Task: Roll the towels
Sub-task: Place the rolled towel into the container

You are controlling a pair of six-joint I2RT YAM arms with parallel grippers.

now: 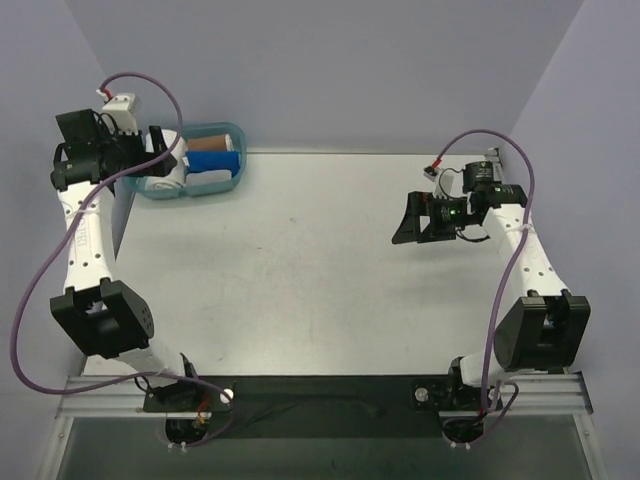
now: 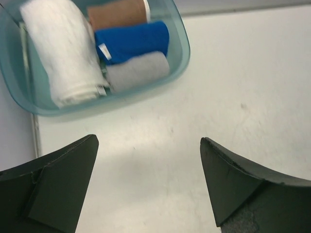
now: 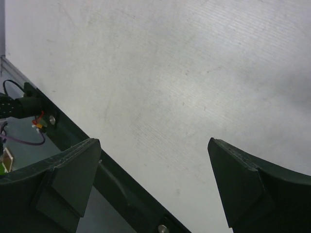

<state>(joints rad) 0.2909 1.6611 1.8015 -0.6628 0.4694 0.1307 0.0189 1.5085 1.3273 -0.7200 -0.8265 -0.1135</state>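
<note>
Both grippers stand with their jaws spread wide and nothing between the fingers. The left gripper (image 2: 149, 141) hangs over bare table (image 2: 243, 87) at the far left corner, its fingertips apart from everything. Just beyond them sits a translucent teal bin (image 2: 73, 108). The white towel (image 2: 60, 53) lies rolled inside the bin along one side, with a blue towel (image 2: 131, 41), a brown towel (image 2: 119, 13) and a grey towel (image 2: 138, 70) packed beside it. The right gripper (image 3: 154, 141) hovers above the tabletop on the right side, well apart from the bin; its wrist view takes in only the bare surface and the black rail (image 3: 121, 189) at the table's near edge.
</note>
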